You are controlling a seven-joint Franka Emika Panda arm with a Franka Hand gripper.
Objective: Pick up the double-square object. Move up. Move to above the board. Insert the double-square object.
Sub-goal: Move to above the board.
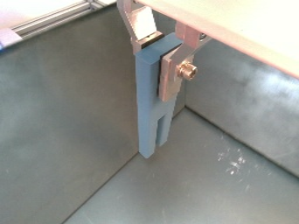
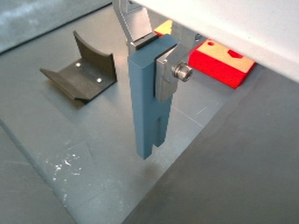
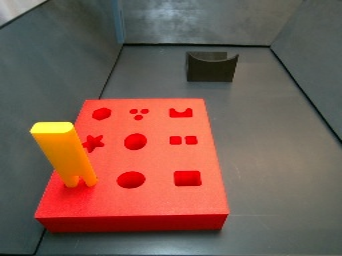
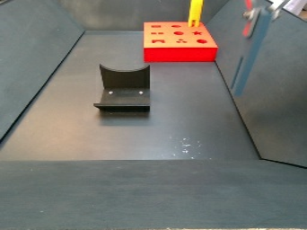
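My gripper (image 1: pixel 162 48) is shut on the top of the double-square object (image 1: pixel 155 105), a tall grey-blue bar that hangs upright with its two square prongs at the lower end. Both wrist views show the bar (image 2: pixel 146 105) held clear above the grey floor. In a side view the gripper (image 4: pixel 258 11) holds the bar (image 4: pixel 245 58) close to the right wall, in front of and to the right of the red board (image 4: pixel 180 52). The board (image 3: pixel 158 165) lies flat with its shaped cut-outs showing. It also shows behind the bar in a wrist view (image 2: pixel 222 66).
A thick yellow post (image 3: pixel 60 152) stands in the board's corner, also seen in the far side view (image 4: pixel 195 11). The dark fixture (image 4: pixel 122 88) stands on the floor mid-left, also in a wrist view (image 2: pixel 79 72) and a side view (image 3: pixel 210 65). Grey walls enclose the floor.
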